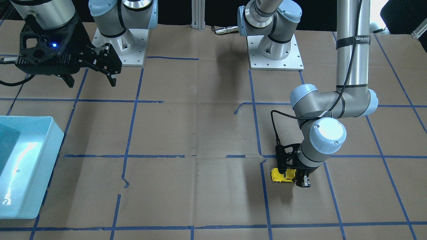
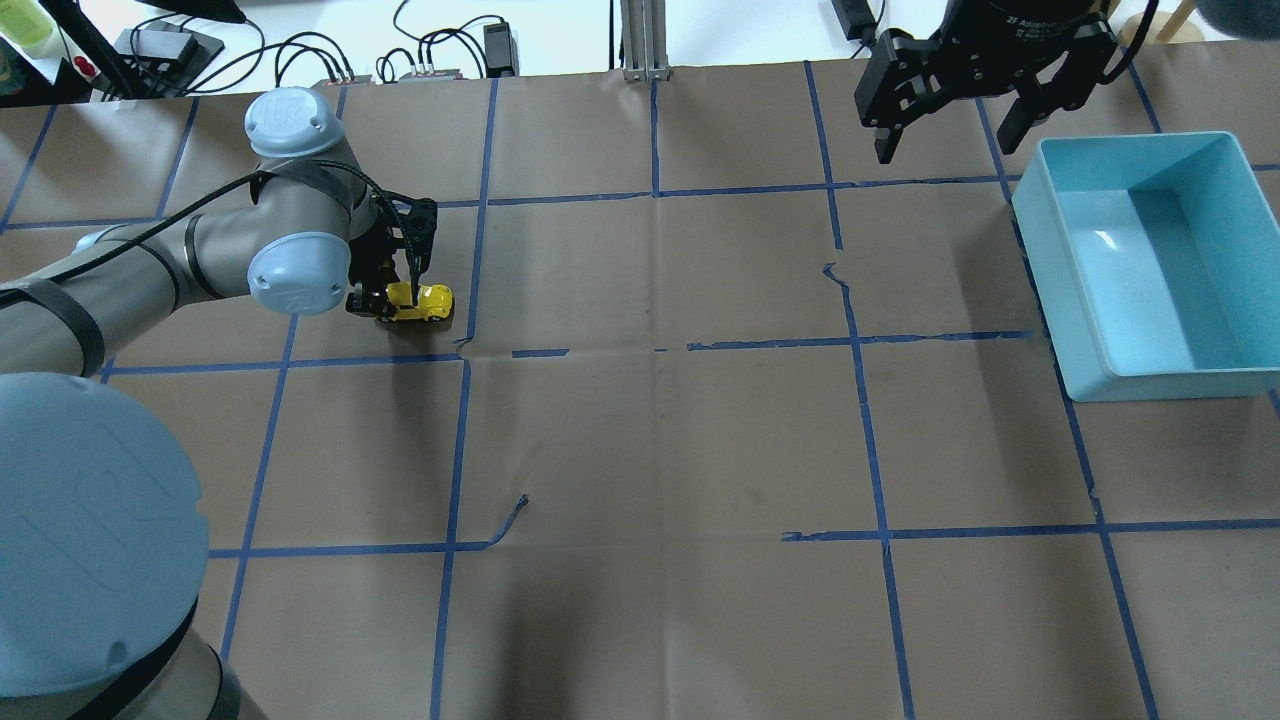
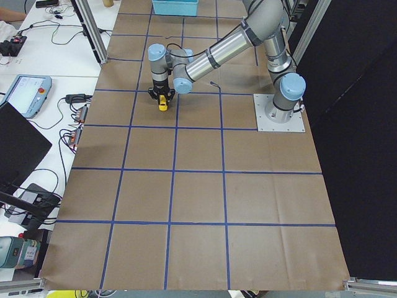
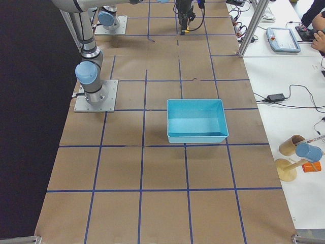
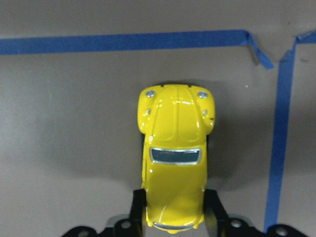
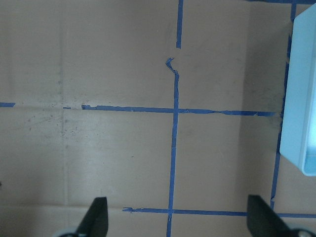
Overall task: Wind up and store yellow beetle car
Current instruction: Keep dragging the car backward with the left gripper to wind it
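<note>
The yellow beetle car (image 5: 175,163) stands on its wheels on the brown paper table, on my left side (image 2: 425,301), and also shows in the front view (image 1: 282,175). My left gripper (image 5: 175,219) points straight down over it. Its two black fingers (image 5: 138,212) press the sides of the car's rear end, so it is shut on the car at table level (image 1: 291,178). My right gripper (image 2: 947,150) hangs high over the far right of the table, open wide and empty (image 6: 177,222).
A light blue bin (image 2: 1140,385) stands empty on the right side of the table, just right of my right gripper; it also shows in the front view (image 1: 53,133). Blue tape lines mark a grid on the paper, with a torn corner (image 5: 256,47) near the car.
</note>
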Robot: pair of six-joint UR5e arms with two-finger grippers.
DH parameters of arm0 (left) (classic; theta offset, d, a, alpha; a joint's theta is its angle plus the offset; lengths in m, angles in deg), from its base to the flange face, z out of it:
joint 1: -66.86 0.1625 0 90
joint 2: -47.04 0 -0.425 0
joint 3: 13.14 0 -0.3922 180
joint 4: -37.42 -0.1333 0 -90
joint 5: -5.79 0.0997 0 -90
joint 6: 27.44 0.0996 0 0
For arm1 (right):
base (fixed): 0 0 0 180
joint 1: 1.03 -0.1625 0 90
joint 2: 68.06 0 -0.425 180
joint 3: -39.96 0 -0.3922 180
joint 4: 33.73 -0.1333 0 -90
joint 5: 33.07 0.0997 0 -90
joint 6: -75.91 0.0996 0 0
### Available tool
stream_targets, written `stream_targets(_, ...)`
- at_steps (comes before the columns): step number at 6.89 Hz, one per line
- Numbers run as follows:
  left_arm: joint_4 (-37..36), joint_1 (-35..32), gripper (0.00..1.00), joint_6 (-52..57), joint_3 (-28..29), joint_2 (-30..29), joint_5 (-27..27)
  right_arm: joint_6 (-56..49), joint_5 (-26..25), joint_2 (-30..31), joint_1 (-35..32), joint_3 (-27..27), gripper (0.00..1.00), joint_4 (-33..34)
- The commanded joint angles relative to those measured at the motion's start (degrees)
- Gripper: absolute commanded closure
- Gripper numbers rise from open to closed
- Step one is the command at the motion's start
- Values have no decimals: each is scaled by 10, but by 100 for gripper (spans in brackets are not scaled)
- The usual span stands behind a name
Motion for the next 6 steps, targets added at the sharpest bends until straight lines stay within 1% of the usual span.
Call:
stream_targets(1, 0, 12, 67, 10, -1, -4, 12, 0, 0, 0, 0, 0, 0, 0)
stream_targets(5, -1, 27, 67, 13, 0, -4, 21, 0, 0, 0, 0, 0, 0, 0)
stream_targets(6, 0, 27, 63, 12, 0, -2, 21, 0, 0, 0, 0, 0, 0, 0)
